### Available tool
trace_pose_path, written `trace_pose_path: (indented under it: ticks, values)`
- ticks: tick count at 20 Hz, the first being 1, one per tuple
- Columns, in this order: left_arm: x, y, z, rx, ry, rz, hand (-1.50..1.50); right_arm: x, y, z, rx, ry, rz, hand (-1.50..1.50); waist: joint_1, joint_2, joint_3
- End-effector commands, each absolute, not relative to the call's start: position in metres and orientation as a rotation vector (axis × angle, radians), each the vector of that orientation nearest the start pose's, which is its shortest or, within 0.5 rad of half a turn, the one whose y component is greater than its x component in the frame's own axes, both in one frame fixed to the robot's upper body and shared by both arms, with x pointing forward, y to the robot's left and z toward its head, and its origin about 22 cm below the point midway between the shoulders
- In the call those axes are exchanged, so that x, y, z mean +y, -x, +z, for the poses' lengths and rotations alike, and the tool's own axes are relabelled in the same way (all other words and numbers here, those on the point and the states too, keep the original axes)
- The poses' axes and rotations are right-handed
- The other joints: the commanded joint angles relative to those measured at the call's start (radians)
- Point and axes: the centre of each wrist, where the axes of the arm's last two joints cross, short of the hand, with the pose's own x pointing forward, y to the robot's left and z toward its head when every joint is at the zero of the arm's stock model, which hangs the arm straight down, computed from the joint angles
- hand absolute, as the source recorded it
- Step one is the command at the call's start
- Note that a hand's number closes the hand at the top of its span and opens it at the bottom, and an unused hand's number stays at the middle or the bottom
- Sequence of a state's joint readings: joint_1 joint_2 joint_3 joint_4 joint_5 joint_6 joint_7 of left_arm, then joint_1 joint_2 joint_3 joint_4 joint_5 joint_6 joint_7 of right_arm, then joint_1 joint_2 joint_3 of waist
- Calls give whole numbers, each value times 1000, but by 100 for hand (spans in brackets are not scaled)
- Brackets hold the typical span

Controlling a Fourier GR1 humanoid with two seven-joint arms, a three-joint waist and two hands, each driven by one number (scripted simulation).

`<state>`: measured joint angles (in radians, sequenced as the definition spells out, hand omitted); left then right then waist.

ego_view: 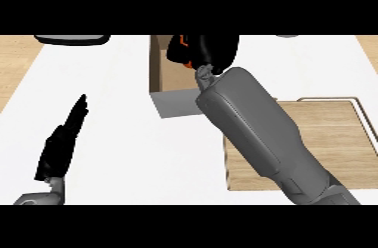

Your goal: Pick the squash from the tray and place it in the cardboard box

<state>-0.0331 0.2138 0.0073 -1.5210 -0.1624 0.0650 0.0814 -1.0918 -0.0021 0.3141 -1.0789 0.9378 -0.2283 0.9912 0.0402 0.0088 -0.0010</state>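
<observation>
In the head view, the right hand (pixel 204 49) hangs over the open cardboard box (pixel 158 67) at the far side of the white desk (pixel 125 157). Its fingers curl round the squash (pixel 190 65), which shows only as an orange sliver beneath them. The wooden tray (pixel 328 137) lies to the right of the box. The left hand (pixel 65 139) rests at the left with its fingers straight, holding nothing.

Setting: a kitchen work surface. A white counter (pixel 125 142) runs between pale wood-toned areas at its left and right edges. A wooden tray (pixel 332 137) lies at the counter's right edge, an open cardboard box (pixel 156 67) at the far edge, and a dark round-rimmed item (pixel 72 39) at the far left corner.
</observation>
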Motion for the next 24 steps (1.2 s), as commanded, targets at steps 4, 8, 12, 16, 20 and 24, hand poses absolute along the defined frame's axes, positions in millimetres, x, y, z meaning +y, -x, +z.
trace_pose_path:
  ticks: [4, 8, 12, 16, 20, 24]
  values:
    - [278, -244, 10, -1489, -316, -249, 0, -17, -415, 172, -1349, 1013, 491, 150, 29, 9, 0]
    - [277, -254, 11, -1481, -320, -249, 0, -23, -434, 172, -1292, 993, 524, 150, 27, 13, 0]
    - [256, -251, 9, -1493, -312, -265, 0, -36, -440, 146, -1200, 975, 416, -150, 54, 20, 0]
    - [275, -261, 17, -1491, -317, -278, 0, -39, -445, 142, -1226, 967, 402, -150, 57, 21, 0]
    - [271, -266, 22, -1498, -315, -272, 0, -45, -444, 131, -1310, 936, 309, -150, 65, 23, 1]
    - [263, -260, 16, -1498, -303, -273, 0, -46, -446, 140, -1442, 947, 48, -150, 58, 26, 1]
